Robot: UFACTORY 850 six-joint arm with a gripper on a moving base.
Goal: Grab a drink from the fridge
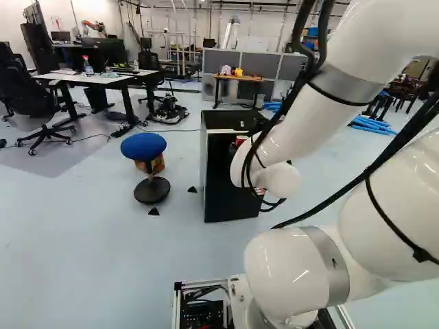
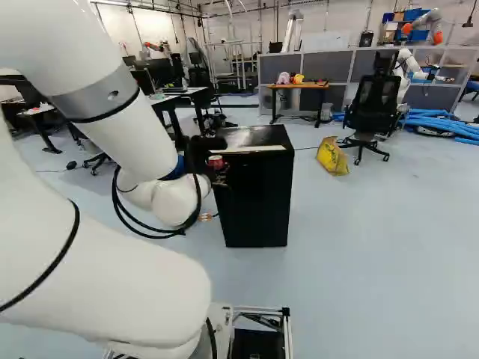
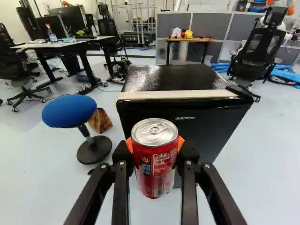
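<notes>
We judge the can (image 3: 155,157) to be light if empty, fairly heavy if full, its thin wall stiff yet easily dented and slick if wet; its mid-body is the place to hold, with modest pressure. It sits upright between both pads of our end effector (image 3: 155,150), clamped from two sides, before the fridge (image 3: 187,115), whose door looks closed.

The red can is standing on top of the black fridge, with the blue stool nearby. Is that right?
Not quite. The red can isn't on top: the wrist view shows it held in the gripper, in front of the black fridge. The blue stool is nearby.
</notes>
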